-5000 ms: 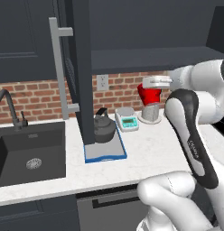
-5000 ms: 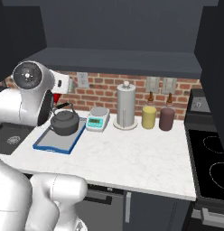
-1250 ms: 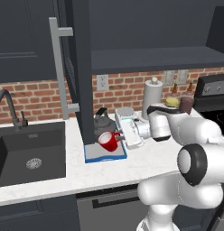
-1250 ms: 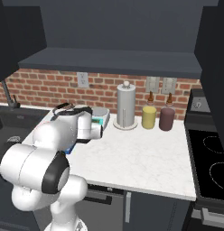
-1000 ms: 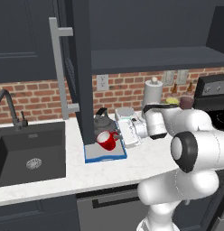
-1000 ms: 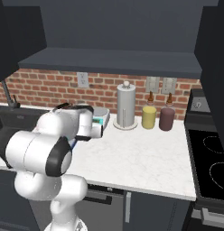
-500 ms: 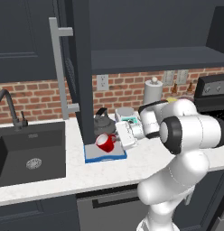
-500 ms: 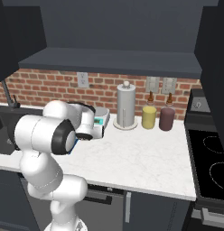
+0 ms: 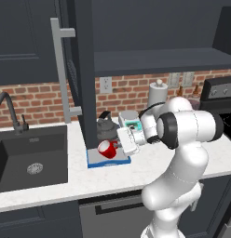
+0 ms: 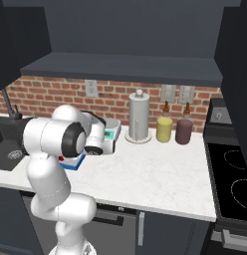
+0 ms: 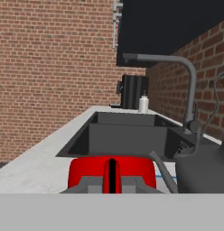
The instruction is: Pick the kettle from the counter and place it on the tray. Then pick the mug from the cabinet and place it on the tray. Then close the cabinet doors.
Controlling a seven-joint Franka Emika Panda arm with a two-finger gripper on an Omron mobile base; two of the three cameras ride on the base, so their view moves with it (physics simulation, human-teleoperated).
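Kettle (image 9: 106, 128) already set on tray (image 9: 96, 161), near the counter's (image 9: 52, 183) front edge beside the sink (image 9: 29, 155). Hand (image 9: 118, 148) pinching red mug (image 9: 107, 149), low over the tray, apparently not yet released. Cabinet doors (image 9: 82, 69) open, left to shut. Brick wall behind, pale speckled top.

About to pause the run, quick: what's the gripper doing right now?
Gripper: shut on the red mug, holding it over the tray beside the kettle.

Base views from behind, left and right, sharing the counter (image 9: 136, 169) (tray (image 9: 96, 161) area), hand view low toward the sink (image 11: 127, 135).
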